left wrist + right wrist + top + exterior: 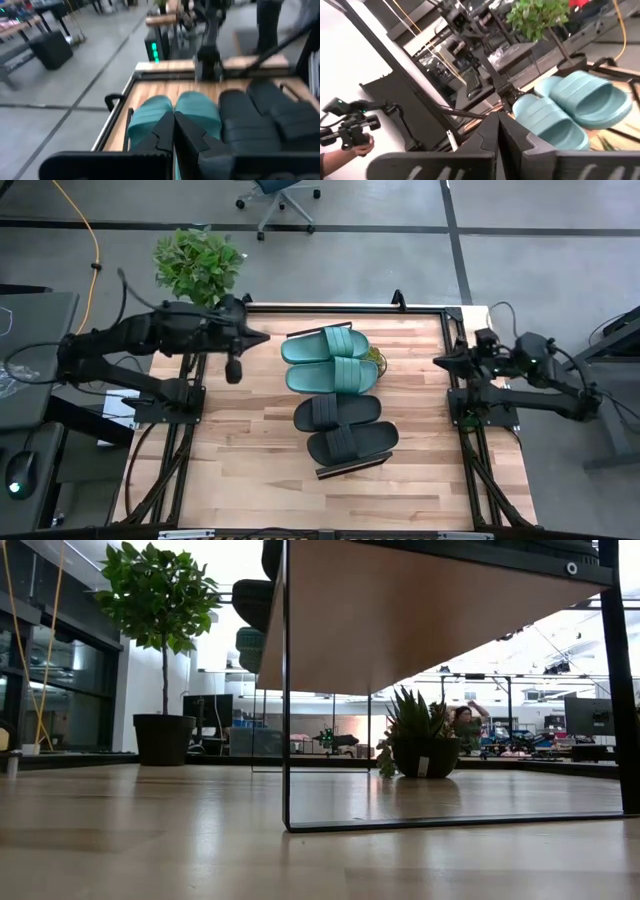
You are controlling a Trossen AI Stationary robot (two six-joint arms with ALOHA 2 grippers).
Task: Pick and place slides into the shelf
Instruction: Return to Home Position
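Note:
Four slides lie side by side on the shelf (352, 469) in the middle of the table: two teal slides (326, 346) (336, 375) toward the far edge and two black slides (337, 412) (352, 442) toward the near edge. The low view shows the shelf's plank (430, 620) from below on its thin dark frame (286, 700). My left gripper (262, 337) hangs shut above the table, left of the teal slides (150, 117), touching nothing. My right gripper (440, 361) hangs shut at the table's right edge, and the teal slides (545, 120) lie ahead of it.
A leafy potted plant (197, 264) stands at the table's far left corner. A small spiky plant (415, 745) sits beneath the shelf. Bare tabletop (250, 450) lies left and right of the shelf. A person's hand holds a camera rig (350, 131) beyond the table.

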